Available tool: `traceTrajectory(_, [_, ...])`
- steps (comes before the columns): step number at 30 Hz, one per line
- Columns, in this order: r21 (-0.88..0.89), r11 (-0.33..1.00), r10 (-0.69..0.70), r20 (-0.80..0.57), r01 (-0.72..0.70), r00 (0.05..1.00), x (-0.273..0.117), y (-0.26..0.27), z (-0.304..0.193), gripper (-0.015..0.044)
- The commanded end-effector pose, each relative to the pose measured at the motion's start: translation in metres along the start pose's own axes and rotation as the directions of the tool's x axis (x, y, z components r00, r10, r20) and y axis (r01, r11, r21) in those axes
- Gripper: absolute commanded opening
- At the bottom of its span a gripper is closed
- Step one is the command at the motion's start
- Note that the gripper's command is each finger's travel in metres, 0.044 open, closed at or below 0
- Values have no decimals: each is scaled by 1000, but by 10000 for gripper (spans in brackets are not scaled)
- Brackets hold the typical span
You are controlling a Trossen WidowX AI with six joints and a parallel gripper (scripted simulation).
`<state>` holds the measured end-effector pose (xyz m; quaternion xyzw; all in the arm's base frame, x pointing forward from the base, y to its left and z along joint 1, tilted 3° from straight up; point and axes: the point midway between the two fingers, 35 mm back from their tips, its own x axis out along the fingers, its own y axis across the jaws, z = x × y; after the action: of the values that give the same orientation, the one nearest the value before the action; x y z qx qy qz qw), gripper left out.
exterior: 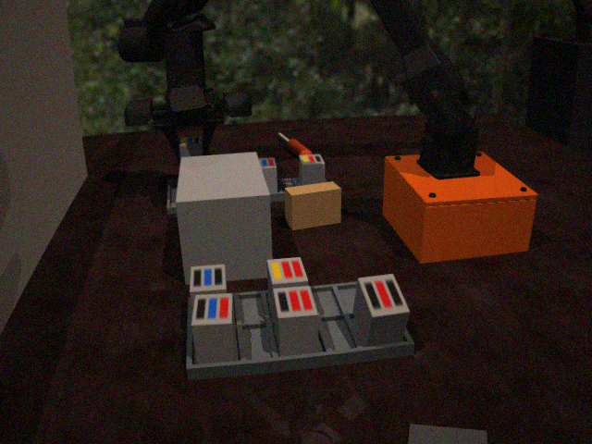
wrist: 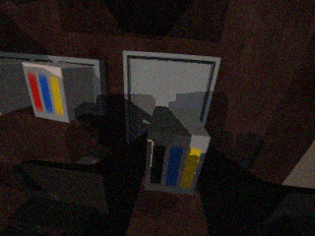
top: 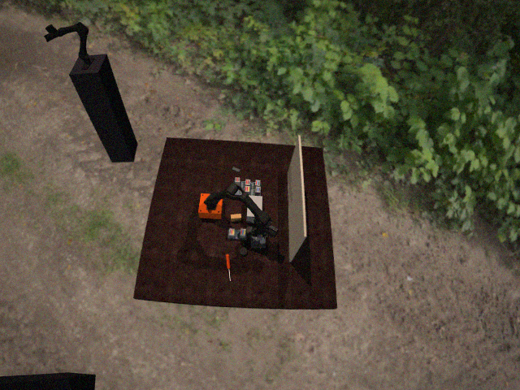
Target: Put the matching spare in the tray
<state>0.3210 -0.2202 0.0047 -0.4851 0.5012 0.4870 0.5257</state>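
Down in the lower middle of the wrist shot the gripper (wrist: 172, 147) is clamped on a spare (wrist: 173, 164) striped black, blue, yellow, hanging just in front of the empty grey tray (wrist: 169, 84) at frame centre. So this looks like the carry-to-tray step, and I'd guess what's next is lowering it inside the rim and letting go. The exterior view only catches that spare as a tiny block in the upper left, behind the big grey box (exterior: 222, 210), with the tray hidden.

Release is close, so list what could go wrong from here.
The gripper holds the black-blue-yellow spare above and short of the grey tray; letting go now might drop it outside. The red-blue-yellow block stands close beside the tray, so drifting that way could knock it.
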Motion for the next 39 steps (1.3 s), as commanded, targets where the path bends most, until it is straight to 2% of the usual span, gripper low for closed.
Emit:
traceTrajectory(1, [3,1000,1,6,-1,1000,6,1,2,0])
traceTrajectory(32, [3,1000,2,6,-2,1000,33,6,5,0])
traceTrajectory(39, [0,1000,1,1,-1,1000,30,5,3,184])
